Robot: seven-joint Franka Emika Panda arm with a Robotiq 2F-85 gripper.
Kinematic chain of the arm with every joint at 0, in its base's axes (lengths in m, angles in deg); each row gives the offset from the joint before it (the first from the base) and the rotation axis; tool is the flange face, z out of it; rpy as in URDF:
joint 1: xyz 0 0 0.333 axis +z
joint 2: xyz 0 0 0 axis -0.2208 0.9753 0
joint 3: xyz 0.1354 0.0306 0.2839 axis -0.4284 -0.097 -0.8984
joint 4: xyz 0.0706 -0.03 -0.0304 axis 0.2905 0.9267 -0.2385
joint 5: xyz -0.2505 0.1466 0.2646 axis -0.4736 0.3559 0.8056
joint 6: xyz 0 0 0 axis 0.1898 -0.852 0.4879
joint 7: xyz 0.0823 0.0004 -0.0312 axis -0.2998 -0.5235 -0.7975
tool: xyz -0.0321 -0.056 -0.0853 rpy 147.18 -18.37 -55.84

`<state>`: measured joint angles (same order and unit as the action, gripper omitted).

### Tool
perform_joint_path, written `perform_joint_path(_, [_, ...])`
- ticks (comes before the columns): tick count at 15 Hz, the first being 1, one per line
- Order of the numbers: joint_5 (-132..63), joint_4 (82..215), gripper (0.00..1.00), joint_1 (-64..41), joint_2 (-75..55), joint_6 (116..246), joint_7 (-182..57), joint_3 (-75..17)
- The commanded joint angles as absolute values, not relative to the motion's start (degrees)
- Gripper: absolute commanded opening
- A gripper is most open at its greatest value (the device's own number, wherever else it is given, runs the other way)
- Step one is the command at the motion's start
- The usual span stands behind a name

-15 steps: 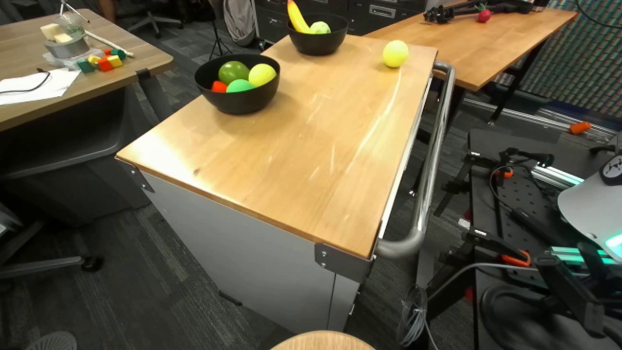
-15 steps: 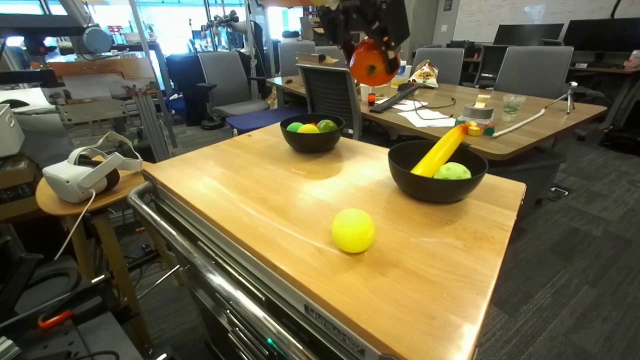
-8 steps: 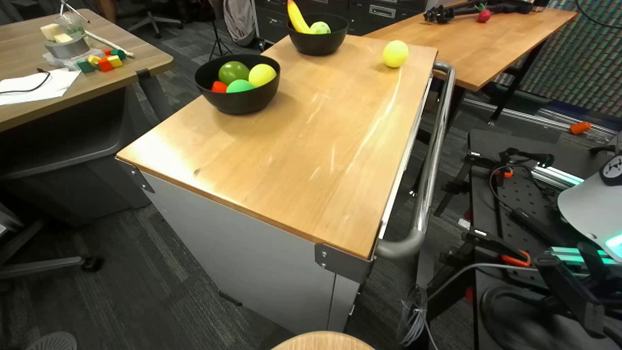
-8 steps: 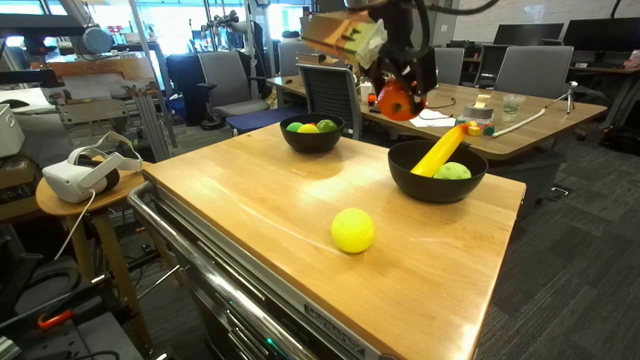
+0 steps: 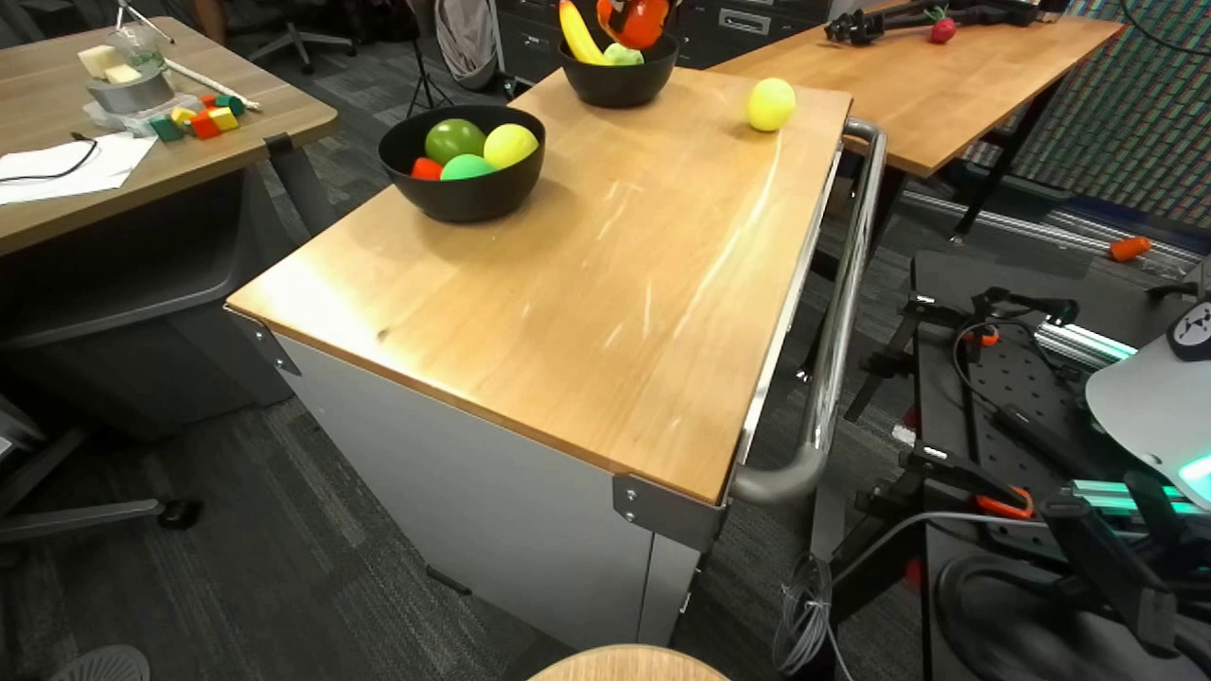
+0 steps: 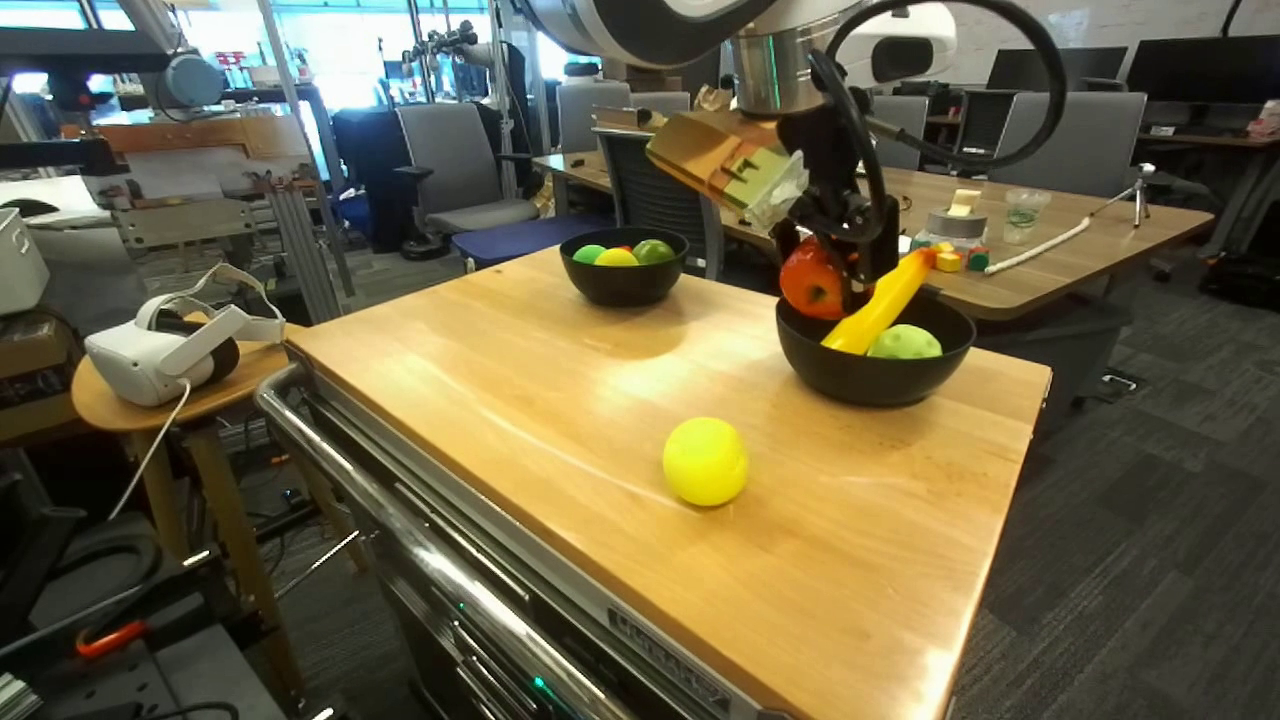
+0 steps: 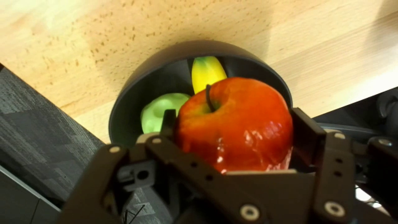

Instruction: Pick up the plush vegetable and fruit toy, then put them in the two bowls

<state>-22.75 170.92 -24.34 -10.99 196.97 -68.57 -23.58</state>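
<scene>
In the wrist view a red apple (image 7: pixel 245 124) fills the space between the fingers of my gripper (image 7: pixel 233 116), which is shut on it. Both hang over a black bowl (image 6: pixel 875 380), low at its rim on one side. Inside that bowl a yellow banana (image 6: pixel 868 315) leans upward beside a pale green round (image 6: pixel 905 342). The second black bowl (image 5: pixel 468 200) holds a dark green round (image 5: pixel 455 141), a yellow round (image 5: pixel 511 146), a bright green ball (image 5: pixel 467 167) and a red piece (image 5: pixel 427 169). A bright yellow ball (image 6: pixel 706 462) lies alone on the wooden top.
Both bowls and the ball stand on a wooden-topped cart (image 5: pixel 568 312) with a metal handle (image 5: pixel 842 312) along one side. A cluttered table (image 6: pixel 1040 235) is behind it. A headset (image 6: pixel 180 340) rests on a stool.
In an exterior view my gripper has come down and across with the apple, from high above the table to the bowl with the banana. The bowls and yellow ball stayed put.
</scene>
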Motion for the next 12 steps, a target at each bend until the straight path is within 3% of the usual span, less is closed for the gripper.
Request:
perform_joint_path(1, [-21.5, 168.6, 0.96, -25.0, -9.0, 197.3, -67.7, -24.2])
perform_joint_path(8, [-23.6, 170.4, 1.00, -24.1, -10.5, 197.1, -65.4, -23.4])
perform_joint_path(12, [-31.8, 179.5, 1.00, -21.5, -21.5, 192.9, -59.9, -21.1])
